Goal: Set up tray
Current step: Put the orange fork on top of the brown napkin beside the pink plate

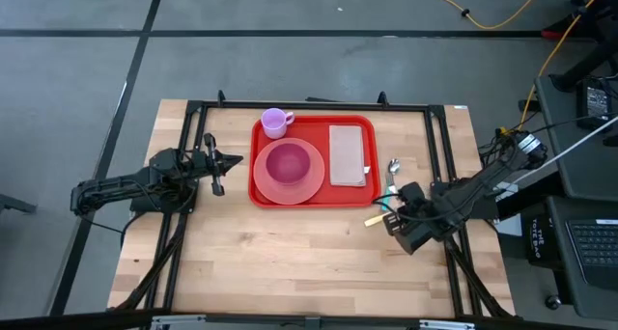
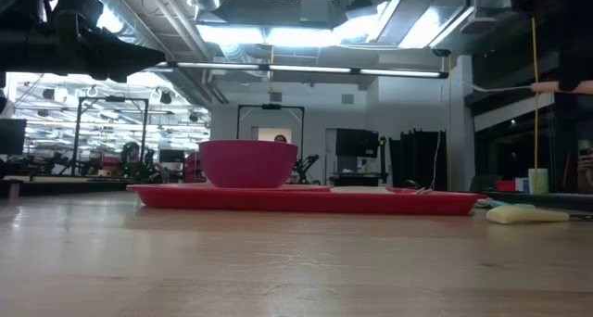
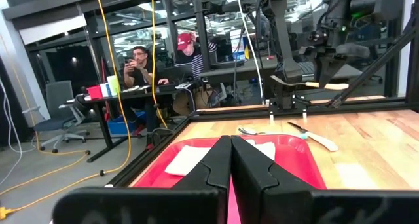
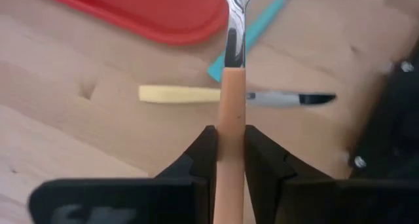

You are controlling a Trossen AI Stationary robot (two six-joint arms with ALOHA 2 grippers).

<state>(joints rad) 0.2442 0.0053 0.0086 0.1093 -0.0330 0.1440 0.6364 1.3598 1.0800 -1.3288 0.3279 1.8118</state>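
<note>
The right wrist view shows the right end effector (image 4: 226,149) pinching an orange-handled utensil (image 4: 229,106); its head is cut off. The left end effector (image 3: 230,162) is pressed together beside the tray (image 1: 314,127), mid-bench.

i see the tray (image 1: 314,127) mid-table: bowl (image 1: 287,162) on plate (image 1: 314,187) at its left, napkin (image 1: 348,155) right, cup (image 1: 275,123) at its back-left corner, spoon (image 1: 393,169) and knife (image 1: 376,219) just right of it.
</note>
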